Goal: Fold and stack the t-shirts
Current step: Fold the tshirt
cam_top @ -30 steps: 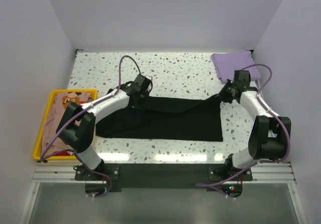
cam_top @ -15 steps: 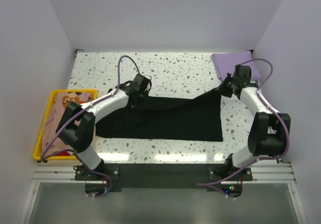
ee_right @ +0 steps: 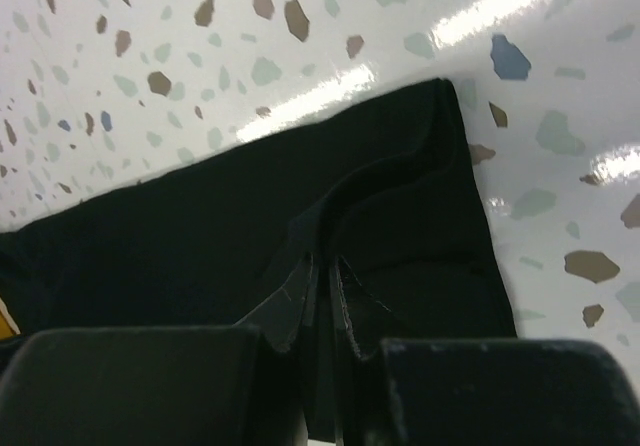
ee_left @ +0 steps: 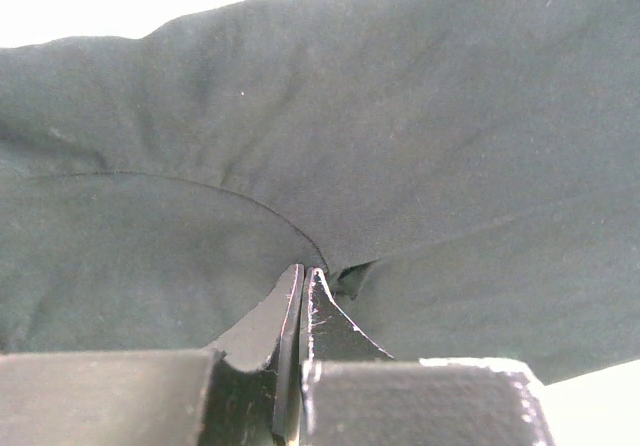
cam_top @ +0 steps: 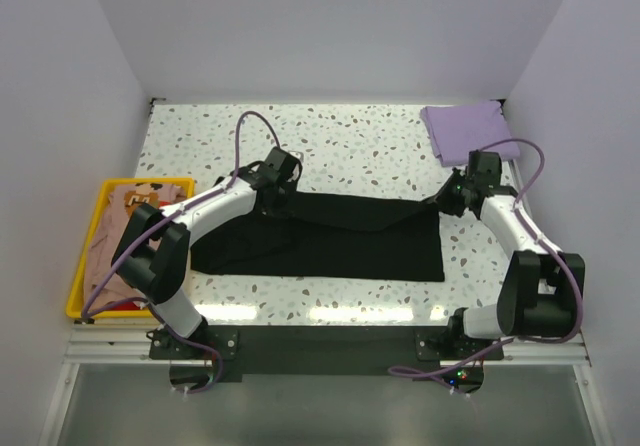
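The black t-shirt (cam_top: 330,241) lies spread across the middle of the table, partly folded. My left gripper (cam_top: 280,194) is shut on it well in from its left edge; the left wrist view shows the jaws (ee_left: 303,271) pinched on black cloth (ee_left: 400,146). My right gripper (cam_top: 447,198) is shut on the shirt's far right corner, with a fold of black cloth (ee_right: 400,196) between the jaws (ee_right: 325,261). The folded lavender-purple t-shirt (cam_top: 468,129) lies at the far right corner. The peach-tan printed t-shirt (cam_top: 125,226) lies in the tray on the left.
A yellow plastic tray (cam_top: 82,256) sits at the table's left edge. The speckled white tabletop (cam_top: 370,146) shows behind the black shirt and along the front. White walls close in the left, back and right sides.
My right gripper moved the shirt's right corner back, then came forward again. My left gripper has hardly moved.
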Motion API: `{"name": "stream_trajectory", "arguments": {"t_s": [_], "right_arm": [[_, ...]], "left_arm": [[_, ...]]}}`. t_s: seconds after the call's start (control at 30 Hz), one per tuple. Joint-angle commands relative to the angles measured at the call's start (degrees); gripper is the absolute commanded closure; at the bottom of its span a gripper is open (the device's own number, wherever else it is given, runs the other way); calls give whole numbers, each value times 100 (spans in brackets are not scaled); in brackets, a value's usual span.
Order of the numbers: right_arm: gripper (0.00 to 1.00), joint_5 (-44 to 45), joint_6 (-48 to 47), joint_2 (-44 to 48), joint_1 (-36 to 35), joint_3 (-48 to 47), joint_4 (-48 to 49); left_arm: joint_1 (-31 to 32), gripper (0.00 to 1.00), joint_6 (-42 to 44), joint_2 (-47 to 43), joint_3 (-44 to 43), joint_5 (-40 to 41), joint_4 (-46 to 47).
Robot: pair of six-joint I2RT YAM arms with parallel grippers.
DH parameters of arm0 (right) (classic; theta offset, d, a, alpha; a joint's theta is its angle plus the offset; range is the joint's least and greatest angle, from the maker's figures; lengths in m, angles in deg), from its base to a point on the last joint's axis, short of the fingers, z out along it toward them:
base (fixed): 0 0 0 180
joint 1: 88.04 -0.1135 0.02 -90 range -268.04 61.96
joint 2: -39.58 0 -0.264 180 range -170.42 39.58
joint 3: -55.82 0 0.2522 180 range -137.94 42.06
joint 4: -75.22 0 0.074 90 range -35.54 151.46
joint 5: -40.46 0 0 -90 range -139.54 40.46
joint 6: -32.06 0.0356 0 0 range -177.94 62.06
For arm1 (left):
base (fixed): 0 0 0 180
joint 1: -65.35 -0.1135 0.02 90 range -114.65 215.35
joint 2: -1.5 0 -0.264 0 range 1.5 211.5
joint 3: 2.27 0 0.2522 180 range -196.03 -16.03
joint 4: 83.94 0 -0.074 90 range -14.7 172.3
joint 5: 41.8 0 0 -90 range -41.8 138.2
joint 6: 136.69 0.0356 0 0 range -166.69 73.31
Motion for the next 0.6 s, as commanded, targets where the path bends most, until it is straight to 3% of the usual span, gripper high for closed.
{"name": "stream_trajectory", "arguments": {"t_s": [0.0, 0.57], "right_arm": [[98, 151, -65, 275, 21, 289, -373], [98, 204, -205, 249, 468, 836, -505]], "left_arm": [[-37, 100, 229, 30, 113, -141, -30], [-37, 100, 492, 135, 237, -71, -224]]}}
